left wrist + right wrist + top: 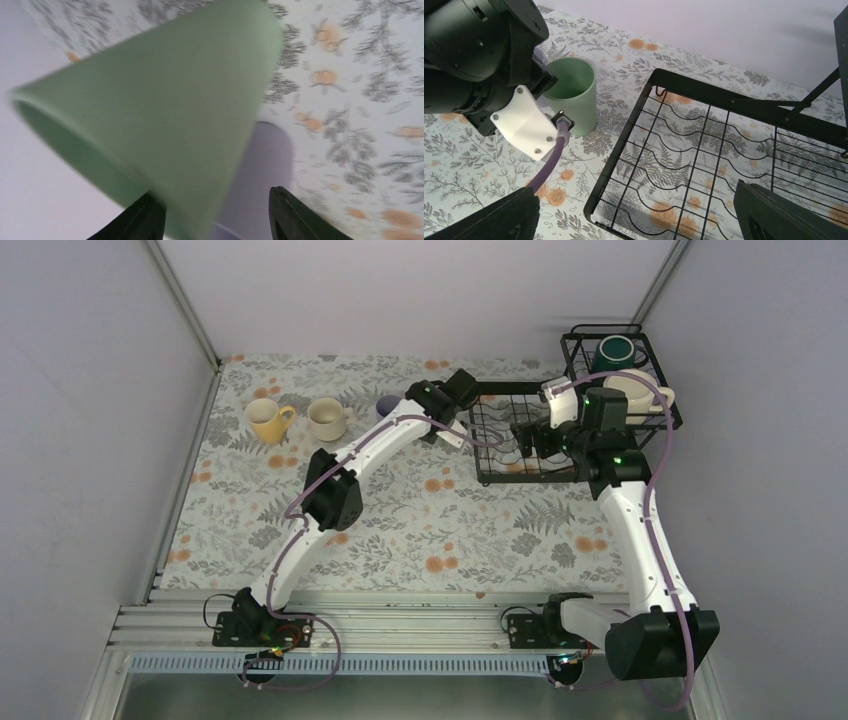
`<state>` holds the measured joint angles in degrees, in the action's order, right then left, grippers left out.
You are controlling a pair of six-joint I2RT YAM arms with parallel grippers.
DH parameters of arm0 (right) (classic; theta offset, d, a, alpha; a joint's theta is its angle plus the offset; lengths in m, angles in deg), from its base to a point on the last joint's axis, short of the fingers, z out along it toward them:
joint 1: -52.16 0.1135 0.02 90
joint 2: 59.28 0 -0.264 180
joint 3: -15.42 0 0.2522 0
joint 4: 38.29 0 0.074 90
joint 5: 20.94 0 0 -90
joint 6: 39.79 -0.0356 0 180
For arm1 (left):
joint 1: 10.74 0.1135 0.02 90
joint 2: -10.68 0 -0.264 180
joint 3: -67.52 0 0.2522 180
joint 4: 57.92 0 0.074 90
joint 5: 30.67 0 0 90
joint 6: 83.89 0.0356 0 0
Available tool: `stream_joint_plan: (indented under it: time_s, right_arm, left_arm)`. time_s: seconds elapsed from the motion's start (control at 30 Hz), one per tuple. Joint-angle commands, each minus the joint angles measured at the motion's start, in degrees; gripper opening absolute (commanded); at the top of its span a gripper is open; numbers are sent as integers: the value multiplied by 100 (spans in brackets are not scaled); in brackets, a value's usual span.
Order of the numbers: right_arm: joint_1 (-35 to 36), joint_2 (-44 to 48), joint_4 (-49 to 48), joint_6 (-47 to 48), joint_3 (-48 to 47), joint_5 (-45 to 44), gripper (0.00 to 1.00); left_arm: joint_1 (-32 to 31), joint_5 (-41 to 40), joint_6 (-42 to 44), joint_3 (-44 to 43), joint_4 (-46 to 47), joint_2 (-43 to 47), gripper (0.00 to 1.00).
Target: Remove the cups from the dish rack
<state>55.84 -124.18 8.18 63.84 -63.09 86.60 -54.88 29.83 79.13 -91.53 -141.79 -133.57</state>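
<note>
A mint-green tumbler (165, 100) fills the left wrist view, and the right wrist view shows it standing upright (576, 100) on the cloth just left of the black dish rack (621, 150). My left gripper (220, 220) is open astride its wall: one finger is at the inside of its mouth and the other is outside. In the top view my left gripper (430, 412) hides that tumbler. A lavender tumbler (388, 403) stands just beyond it. My right gripper (634, 220) is open and empty over the rack's tray (520, 480). A dark green mug (615, 348) and a cream mug (636, 390) sit in the raised basket.
A yellow mug (268, 420) and a second cream mug (327, 418) stand on the floral cloth at the back left. Grey walls close in the back and both sides. The rack's tray slots hold nothing.
</note>
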Motion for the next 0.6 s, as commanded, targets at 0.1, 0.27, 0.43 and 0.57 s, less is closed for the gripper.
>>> stream_joint_plan:
  time_s: [0.1, 0.27, 0.43, 0.57]
  right_arm:
    - [11, 79, -110, -59, 48, -31, 100]
    - [13, 69, 79, 35, -225, -186, 100]
    - [15, 130, 193, 142, -664, -622, 100]
    - [10, 47, 482, 201, -1221, -803, 100]
  left_arm:
    - [28, -391, 159, -169, 1080, 348, 64]
    - [-55, -313, -451, 47, 750, 857, 68]
    - [-138, -117, -1259, 250, 107, 1513, 71]
    - [-134, 362, -1909, 637, -444, 2195, 73]
